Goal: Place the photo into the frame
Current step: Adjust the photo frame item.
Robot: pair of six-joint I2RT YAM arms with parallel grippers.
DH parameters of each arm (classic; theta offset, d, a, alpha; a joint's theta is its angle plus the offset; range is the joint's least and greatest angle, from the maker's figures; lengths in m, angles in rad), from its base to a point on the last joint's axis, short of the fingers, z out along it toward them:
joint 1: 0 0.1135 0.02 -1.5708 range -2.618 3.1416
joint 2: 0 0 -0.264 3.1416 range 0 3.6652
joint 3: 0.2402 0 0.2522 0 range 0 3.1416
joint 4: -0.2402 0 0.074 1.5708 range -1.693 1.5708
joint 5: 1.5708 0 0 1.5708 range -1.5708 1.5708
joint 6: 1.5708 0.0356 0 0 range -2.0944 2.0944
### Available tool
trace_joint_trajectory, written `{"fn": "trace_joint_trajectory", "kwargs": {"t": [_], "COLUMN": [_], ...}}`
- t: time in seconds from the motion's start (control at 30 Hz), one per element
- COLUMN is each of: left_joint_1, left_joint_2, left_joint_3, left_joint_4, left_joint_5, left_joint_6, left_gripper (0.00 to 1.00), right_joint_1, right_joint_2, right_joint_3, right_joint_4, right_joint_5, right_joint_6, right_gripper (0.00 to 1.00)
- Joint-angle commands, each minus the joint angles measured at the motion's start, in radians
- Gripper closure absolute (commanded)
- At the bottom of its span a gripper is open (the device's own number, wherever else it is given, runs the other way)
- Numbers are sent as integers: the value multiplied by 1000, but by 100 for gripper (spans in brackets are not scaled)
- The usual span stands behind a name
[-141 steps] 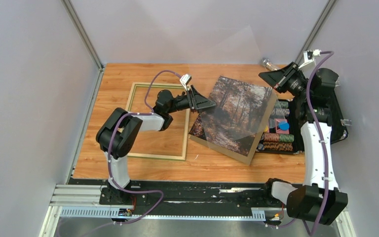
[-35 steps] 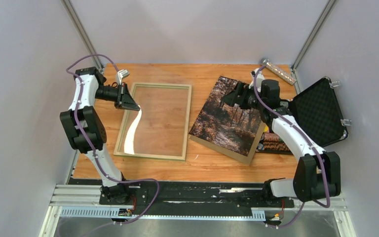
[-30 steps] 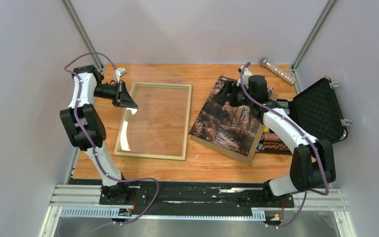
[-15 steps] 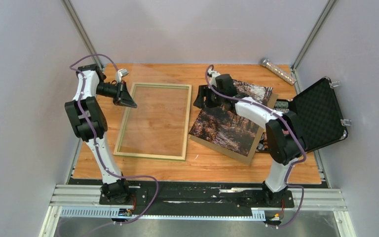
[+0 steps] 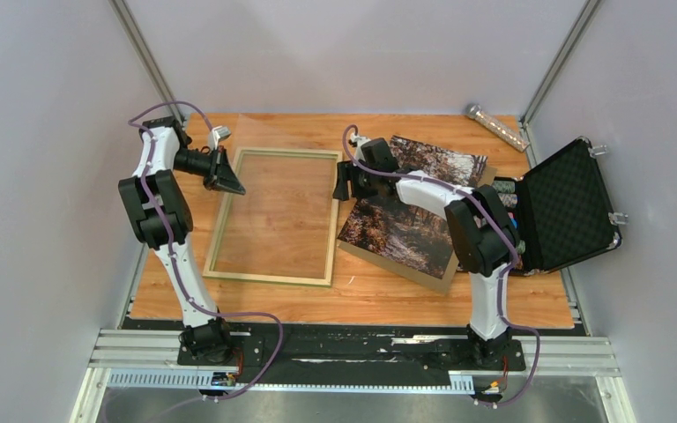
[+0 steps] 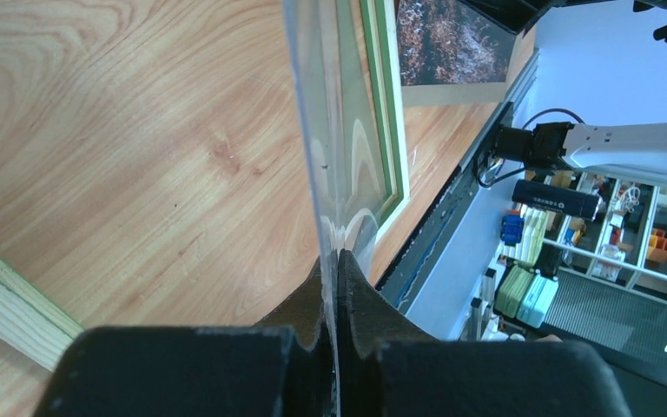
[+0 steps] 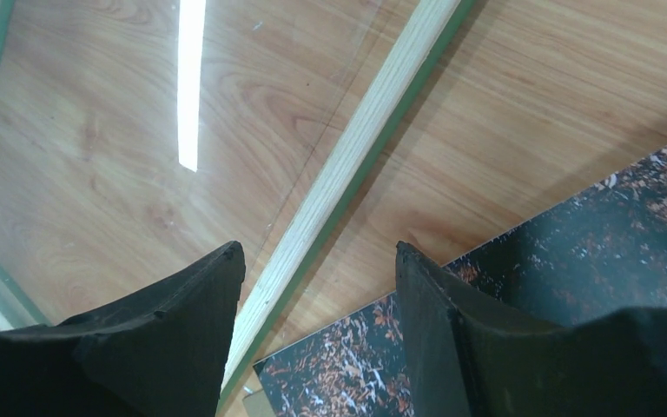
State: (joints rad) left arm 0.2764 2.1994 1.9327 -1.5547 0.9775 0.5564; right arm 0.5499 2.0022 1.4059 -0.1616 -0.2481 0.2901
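Left tool [image 6: 337,261] grips the edge of a clear pane [image 6: 326,130], fingers pressed tight on it, and we see the pane hang above the frame [image 5: 269,278]. The frame lies flat on the tabletop [image 5: 388,295]. Just to its right the photo [image 5: 405,220] lies picture-up on a brown board [image 5: 397,267], beside an open black case [image 5: 573,207]. Right tool [image 7: 317,261], jaws wide and holding nothing, hovers over the frame's right rail near the photo's corner.
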Motion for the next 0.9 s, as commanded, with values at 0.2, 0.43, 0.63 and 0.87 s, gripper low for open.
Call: {"fn": "trace_joint_trajectory", "kwargs": {"t": [0.2,0.43,0.63,0.87], "left_joint_1": [8,8,7,8], "left_joint_2": [-45,-45,-90,-154], "left_joint_3": [1,13,-30,-107], "left_joint_4": [-2,-51,-59,8], "left_joint_5": [-30,-17,15,-9], "left_joint_6": [-3,41,64,9], "left_gripper": [100,100,100,100], "right_joint_1": [35,49,50,47], "right_joint_2": [121,155,160,131], "right_joint_3": [128,144,144,125], "right_joint_4": [-30,-49,-59,-62], "right_joint_5": [6,32,63,72], "right_joint_6": [3,-6,-35,-88], "right_gripper": [39,43,58,75]}}
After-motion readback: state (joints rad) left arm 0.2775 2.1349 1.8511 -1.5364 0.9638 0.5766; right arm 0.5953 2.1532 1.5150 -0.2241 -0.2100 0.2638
